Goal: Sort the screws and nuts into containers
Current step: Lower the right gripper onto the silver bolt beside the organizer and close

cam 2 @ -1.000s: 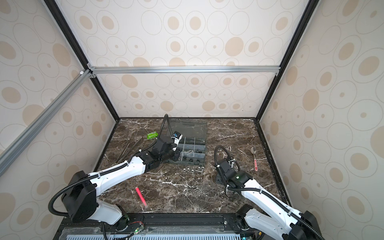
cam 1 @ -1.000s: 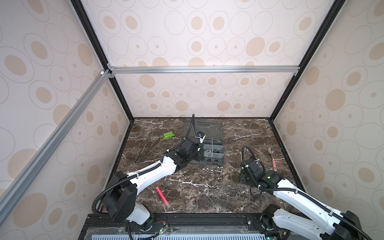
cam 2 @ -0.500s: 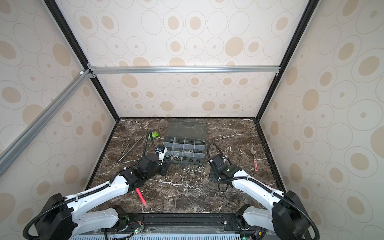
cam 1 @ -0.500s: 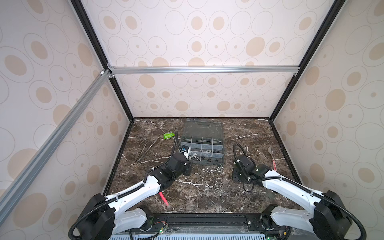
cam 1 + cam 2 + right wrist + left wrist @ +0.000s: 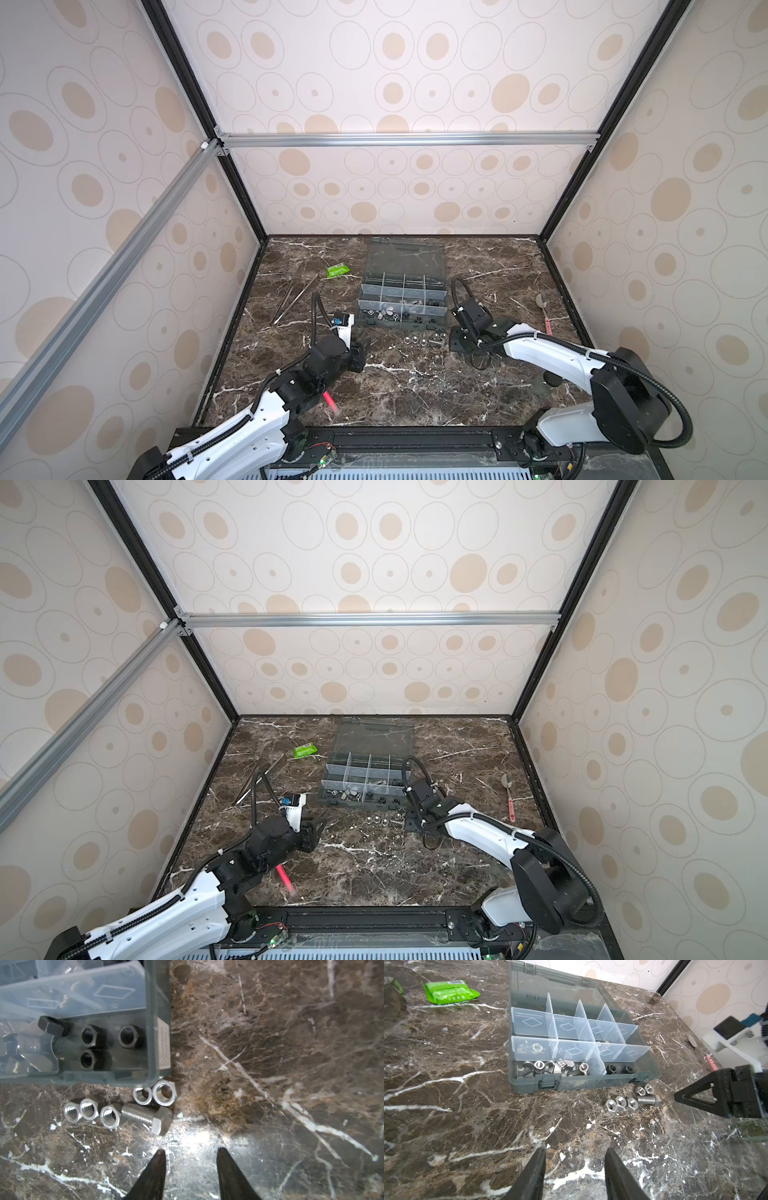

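Note:
The dark grey organiser box (image 5: 444,308) stands open at mid-table, its containers (image 5: 643,1054) split by clear dividers. Winged nuts (image 5: 542,1066) fill the front left compartments, and black nuts (image 5: 93,1039) sit in the front right one. Several loose silver nuts (image 5: 620,1103) and one silver screw (image 5: 145,1118) lie on the marble by the box's front right corner. My right gripper (image 5: 191,1150) hovers low just right of the screw's head, open and empty. My left gripper (image 5: 574,1151) is open over bare marble, well left of the loose pieces.
The box's clear lid (image 5: 405,257) lies folded back behind it. A green packet (image 5: 337,271) and thin tweezers (image 5: 291,299) lie at the back left. A pink pen (image 5: 330,401) lies under the left arm. A pink-handled spoon (image 5: 542,309) lies at the right.
The left arm has drawn back from over the box towards the front left, its jaws a little wider. The right gripper has moved left to the loose nuts, its jaws slightly narrower.

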`<state>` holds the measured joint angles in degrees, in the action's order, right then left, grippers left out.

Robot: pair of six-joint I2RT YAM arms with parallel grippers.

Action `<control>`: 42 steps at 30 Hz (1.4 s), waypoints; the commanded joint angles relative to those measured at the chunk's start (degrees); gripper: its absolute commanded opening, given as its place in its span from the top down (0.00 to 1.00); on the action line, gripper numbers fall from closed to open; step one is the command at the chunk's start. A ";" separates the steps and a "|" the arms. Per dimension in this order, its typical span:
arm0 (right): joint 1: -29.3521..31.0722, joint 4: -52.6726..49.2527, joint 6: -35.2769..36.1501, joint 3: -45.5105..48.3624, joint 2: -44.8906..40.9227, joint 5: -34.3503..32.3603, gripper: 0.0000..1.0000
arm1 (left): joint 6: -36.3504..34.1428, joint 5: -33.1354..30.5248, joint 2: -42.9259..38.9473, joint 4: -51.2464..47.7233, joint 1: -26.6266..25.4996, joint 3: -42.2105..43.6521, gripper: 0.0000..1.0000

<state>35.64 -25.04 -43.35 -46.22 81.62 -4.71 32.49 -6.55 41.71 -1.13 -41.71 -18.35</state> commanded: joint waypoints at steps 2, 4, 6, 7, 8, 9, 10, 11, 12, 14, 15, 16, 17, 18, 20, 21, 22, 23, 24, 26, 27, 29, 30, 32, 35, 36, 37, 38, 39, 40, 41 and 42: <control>0.90 0.69 1.46 -3.72 3.69 0.60 0.59 | 3.53 -0.29 -2.54 0.56 0.63 0.90 0.53; 1.11 0.77 1.61 -4.78 5.17 0.49 0.61 | 3.52 -0.23 -2.84 -0.04 0.59 0.86 0.52; 1.22 1.09 1.60 -5.28 6.28 0.51 0.62 | 3.56 -0.01 -2.95 -0.45 0.64 0.77 0.52; 1.28 1.29 1.53 -5.45 6.82 0.49 0.62 | 3.61 0.29 -2.91 -0.47 0.59 0.85 0.52; 1.36 1.33 1.43 -5.56 7.28 0.49 0.63 | 3.71 0.39 -2.86 -0.52 0.66 0.86 0.52; 1.40 1.34 1.44 -5.60 7.59 0.49 0.63 | 3.85 0.54 -2.84 -0.55 0.64 0.94 0.52; 1.52 1.38 1.34 -5.58 7.92 0.52 0.63 | 3.94 0.70 -2.82 -0.46 0.60 0.95 0.52; 1.46 1.42 1.27 -5.57 8.19 0.50 0.64 | 4.02 0.83 -2.79 -0.44 0.65 1.03 0.52; 1.57 1.36 1.28 -5.59 8.36 0.49 0.64 | 4.07 0.99 -2.76 -0.22 0.64 1.12 0.52; 1.57 1.30 1.18 -5.49 8.69 0.40 0.65 | 4.12 1.27 -2.76 0.14 0.60 1.30 0.52; 1.59 1.31 1.08 -5.46 8.81 0.45 0.66 | 4.08 1.36 -2.71 0.24 0.67 1.30 0.52; 1.63 1.44 1.07 -5.48 8.94 0.45 0.67 | 4.11 1.45 -2.69 0.23 0.66 1.30 0.52; 1.63 1.49 0.99 -5.51 8.98 0.47 0.67 | 4.16 1.53 -2.60 0.24 0.64 1.23 0.52; 1.63 1.53 0.99 -5.48 9.19 0.49 0.67 | 4.14 1.54 -2.53 0.32 0.65 1.22 0.52; 1.70 1.60 1.08 -5.75 9.43 0.50 0.68 | 4.09 1.54 -2.47 0.49 0.66 1.30 0.52; 1.63 1.61 1.15 -5.85 9.59 0.49 0.68 | 4.26 1.53 -2.43 0.57 0.66 1.30 0.52; 1.63 1.57 1.14 -5.95 9.78 0.49 0.68 | 4.24 1.54 -2.43 0.70 0.60 1.38 0.52; 1.67 1.64 1.23 -5.91 10.02 0.50 0.69 | 4.29 1.57 -2.34 0.82 0.67 1.45 0.52; 1.63 1.66 1.17 -5.90 10.18 0.49 0.69 | 4.39 1.58 -2.34 0.91 0.64 1.52 0.52; 1.63 1.77 1.17 -5.95 10.42 0.58 0.70 | 4.76 1.62 -2.34 1.13 0.66 1.82 0.52; 1.64 1.76 1.17 -5.94 10.51 0.67 0.71 | 4.94 1.70 -2.34 1.35 0.62 1.95 0.52; 1.64 1.84 1.25 -5.75 10.58 0.67 0.72 | 5.17 1.97 -2.34 1.80 0.62 2.08 0.52; 1.63 1.85 1.26 -5.79 10.62 0.60 0.72 | 5.21 1.97 -2.34 1.89 0.66 2.09 0.51; 1.68 2.02 1.30 -5.57 10.56 0.50 0.73 | 5.30 1.98 -2.34 2.09 0.63 2.09 0.51; 1.62 2.41 1.11 -5.03 10.58 0.68 0.75 | 5.26 2.09 -2.25 2.28 0.65 2.09 0.51; 1.64 2.55 1.03 -4.86 10.64 0.75 0.76 | 5.30 2.14 -2.21 2.24 0.63 2.09 0.51; 1.69 2.68 0.98 -4.68 10.62 0.76 0.76 | 5.34 2.10 -2.16 2.34 0.62 2.09 0.51; 1.74 2.80 0.92 -4.57 10.65 0.81 0.77 | 5.39 2.15 -2.12 2.35 0.64 2.17 0.51; 1.67 2.93 0.84 -4.39 10.65 0.85 0.77 | 5.39 2.24 -2.05 2.29 0.65 2.19 0.51; 1.71 2.94 0.86 -4.33 10.60 0.85 0.78 | 5.47 2.32 -2.08 2.30 0.63 2.18 0.51; 1.78 3.09 0.81 -4.17 10.62 0.93 0.78 | 5.46 2.33 -2.01 2.35 0.65 2.18 0.51; 1.77 3.15 0.79 -4.11 10.66 0.97 0.79 | 5.47 2.38 -1.99 2.36 0.66 2.18 0.51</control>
<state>36.86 -21.58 -42.13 -50.81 91.50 -3.53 36.69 -4.12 39.59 -0.32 -41.54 -16.08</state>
